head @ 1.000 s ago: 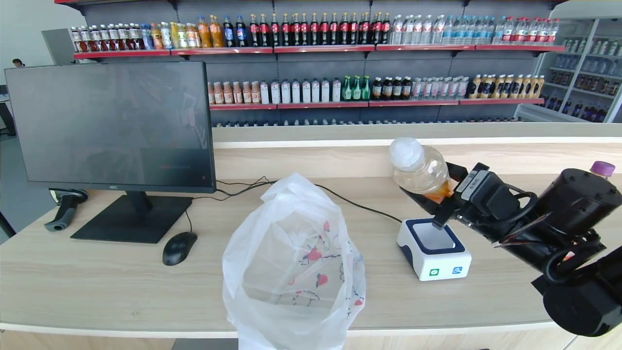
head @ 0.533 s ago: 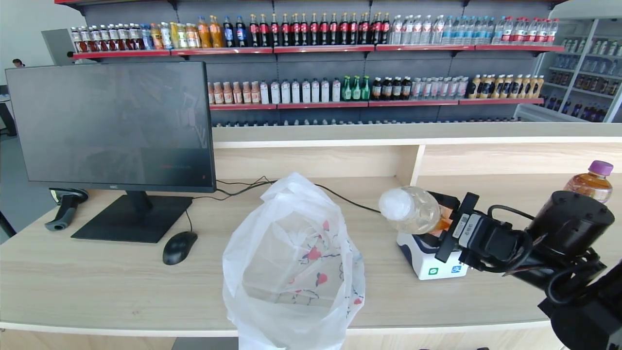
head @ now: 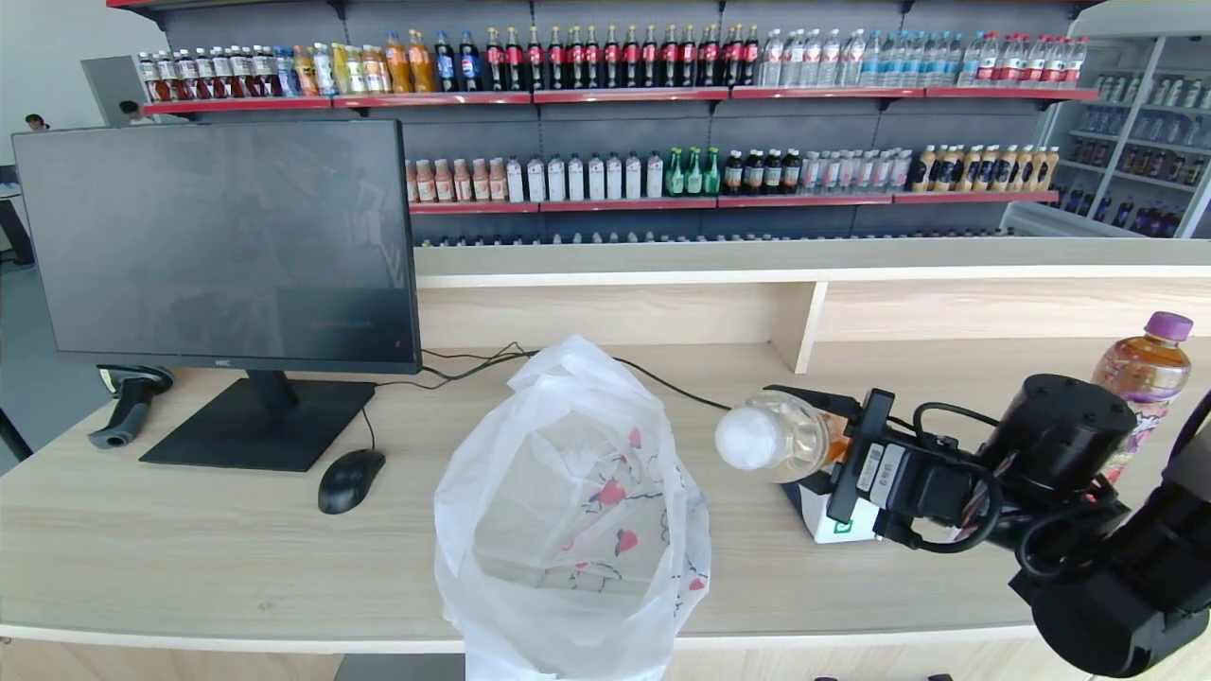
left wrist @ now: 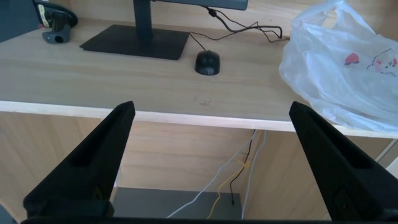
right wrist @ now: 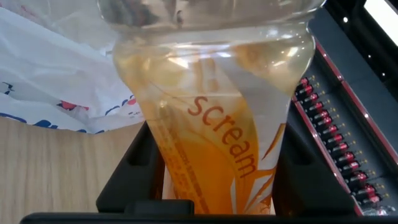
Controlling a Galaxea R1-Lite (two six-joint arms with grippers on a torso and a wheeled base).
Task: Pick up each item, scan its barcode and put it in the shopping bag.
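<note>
Clear plastic with orange drink inside: in the head view your bottle [head: 776, 437] lies sideways right of centre. It is pinched in the right claw [head: 804, 437], and its pale round end points toward the bag [head: 568, 492]. The bag stands open at lower centre on the counter [head: 189, 549]. The right claw and the bottle cover most of the white scanner [head: 837, 518]; you cannot tell whether they touch. A purple-capped bottle [head: 1140, 378] stands at the right edge. At left are the monitor [head: 218, 236] and the mouse [head: 350, 466].

In the left wrist view, the left claw [left wrist: 211, 109] is spread wide with nothing in it, hanging off the counter's [left wrist: 124, 81] front edge. The mouse [left wrist: 207, 62] and the bag [left wrist: 348, 68] sit beyond.

In the right wrist view, both fingers [right wrist: 134, 168] of the right claw [right wrist: 214, 180] press the bottle's [right wrist: 211, 124] labelled middle, and the bag [right wrist: 56, 74] is near beside it.
</note>
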